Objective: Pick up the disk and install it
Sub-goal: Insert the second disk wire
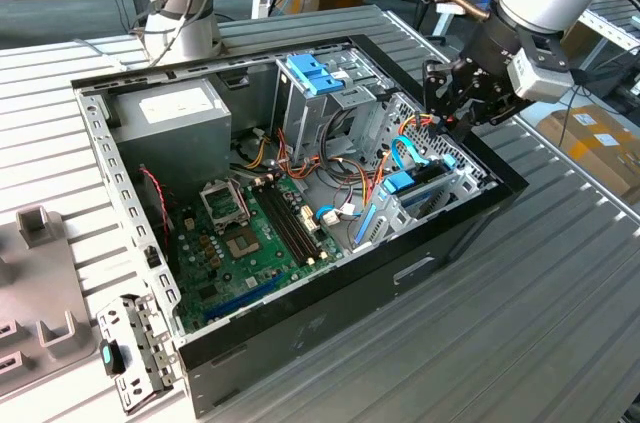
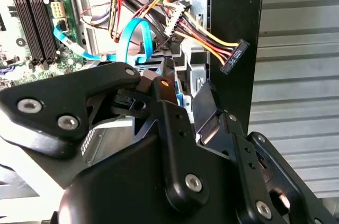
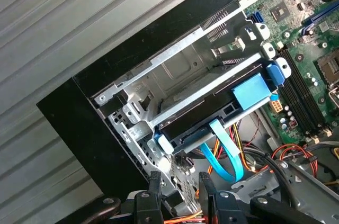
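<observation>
Hovering over the drive cage (image 3: 175, 83) at the exterior view's right, the gripper (image 1: 452, 103) grasps nothing; the disk (image 3: 212, 113) sits in its bay. Loose SATA cables (image 3: 225, 152) nearby could snag the fingers (image 3: 154, 195), I judge.

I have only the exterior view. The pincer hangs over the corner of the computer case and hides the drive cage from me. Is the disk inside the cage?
Observer: Yes. In the first wrist view the disk lies in the metal cage, framed by its light-blue rail.
Operator: Is any cable near it?
Observer: A blue flat cable loops at the disk's end. I cannot tell whether it is plugged in.
Operator: Any loose plug?
Observer: In the second wrist view a black plug on yellow, red and black wires hangs free beside the case's black wall.
</observation>
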`<state>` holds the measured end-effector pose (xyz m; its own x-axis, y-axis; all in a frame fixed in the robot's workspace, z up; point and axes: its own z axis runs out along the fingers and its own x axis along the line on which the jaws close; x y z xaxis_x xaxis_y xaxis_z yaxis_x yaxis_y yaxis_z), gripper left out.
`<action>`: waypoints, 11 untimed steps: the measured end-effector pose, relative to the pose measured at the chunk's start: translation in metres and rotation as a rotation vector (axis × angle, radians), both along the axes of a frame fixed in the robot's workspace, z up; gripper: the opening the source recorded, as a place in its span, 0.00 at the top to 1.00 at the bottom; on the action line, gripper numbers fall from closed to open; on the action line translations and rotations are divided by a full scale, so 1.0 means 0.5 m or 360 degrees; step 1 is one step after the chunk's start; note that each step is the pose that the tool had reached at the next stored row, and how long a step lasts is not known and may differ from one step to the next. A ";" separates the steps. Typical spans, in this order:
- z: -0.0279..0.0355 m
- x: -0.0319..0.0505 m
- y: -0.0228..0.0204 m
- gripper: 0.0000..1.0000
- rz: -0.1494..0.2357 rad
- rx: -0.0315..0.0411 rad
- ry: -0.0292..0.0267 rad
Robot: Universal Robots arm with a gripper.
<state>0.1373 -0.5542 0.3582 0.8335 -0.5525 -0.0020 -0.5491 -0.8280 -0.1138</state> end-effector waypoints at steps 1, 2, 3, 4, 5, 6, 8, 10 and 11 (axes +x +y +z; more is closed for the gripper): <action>0.000 0.000 0.0001 0.58 0.0000 -0.0001 0.00001; 0.000 0.000 0.0002 0.58 0.0000 -0.0004 0.00001; 0.002 0.000 0.0002 0.58 0.0000 -0.0012 0.00001; 0.003 0.000 0.0003 0.58 0.0000 -0.0020 0.00001; 0.004 0.000 0.0003 0.58 -0.0004 -0.0033 0.00001; 0.004 0.000 0.0003 0.58 -0.0012 -0.0043 0.00002; 0.005 0.000 0.0003 0.58 -0.0040 -0.0062 0.00007; 0.005 0.000 0.0002 0.58 -0.0099 -0.0069 0.00017; 0.005 0.000 0.0002 0.58 -0.0121 -0.0070 0.00022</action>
